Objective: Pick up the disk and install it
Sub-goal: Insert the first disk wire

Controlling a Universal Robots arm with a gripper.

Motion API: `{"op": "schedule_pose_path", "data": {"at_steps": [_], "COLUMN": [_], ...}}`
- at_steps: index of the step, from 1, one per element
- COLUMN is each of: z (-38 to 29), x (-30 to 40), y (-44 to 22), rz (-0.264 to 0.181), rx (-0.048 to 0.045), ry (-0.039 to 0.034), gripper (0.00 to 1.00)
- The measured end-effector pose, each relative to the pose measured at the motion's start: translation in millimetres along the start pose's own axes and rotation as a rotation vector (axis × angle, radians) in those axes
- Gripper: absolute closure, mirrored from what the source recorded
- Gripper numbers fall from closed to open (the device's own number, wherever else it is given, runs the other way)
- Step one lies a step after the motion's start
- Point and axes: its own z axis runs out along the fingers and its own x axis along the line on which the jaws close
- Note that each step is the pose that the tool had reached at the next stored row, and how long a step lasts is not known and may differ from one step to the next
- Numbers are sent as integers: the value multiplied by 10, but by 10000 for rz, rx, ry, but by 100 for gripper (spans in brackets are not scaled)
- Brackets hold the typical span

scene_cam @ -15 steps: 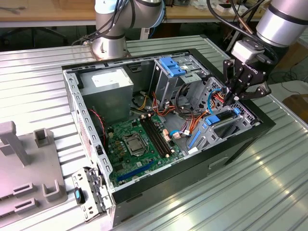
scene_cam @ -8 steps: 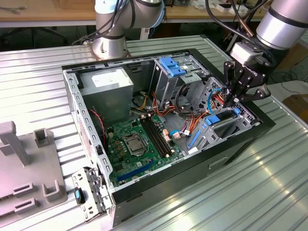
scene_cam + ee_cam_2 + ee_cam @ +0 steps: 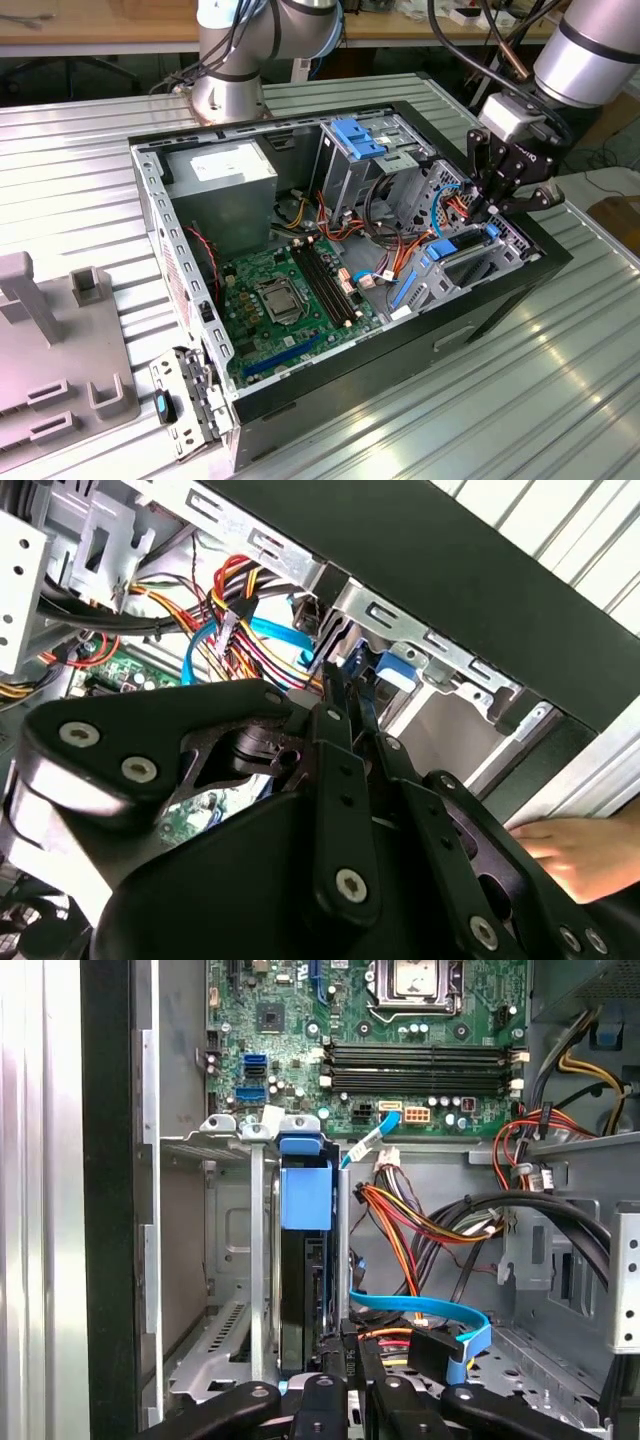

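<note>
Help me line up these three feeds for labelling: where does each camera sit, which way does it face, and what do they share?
Exterior view: off the arm, above the table, looking down into the open computer case; the arm and gripper are at the exterior view's right.
First wrist view: on the arm, looking into the drive cage at the disk standing on edge; gripper links along one edge.
Second wrist view: on the arm, looking past the gripper's black links at cables and the cage.
Shared: both wrist views show the blue carrier and the light blue cable.

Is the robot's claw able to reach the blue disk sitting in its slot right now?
Probably yes. In the first wrist view the claw is right at the end of the disk, which stands in its bay. The blue cable lies beside it, not across the way.
</note>
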Motion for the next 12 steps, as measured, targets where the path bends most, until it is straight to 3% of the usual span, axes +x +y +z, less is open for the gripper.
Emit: {"op": "schedule_pose_path", "data": {"at_steps": [5,6,8,12], "z": [0,-1,-1,-2], "x": [0,3,4,15], "y": [3,11,37,45], "rz": [181,197,192,201], "rx": [35,96,455,487], "ry": [9,-12,-18,-42], "gripper": [83,83,83,83]}}
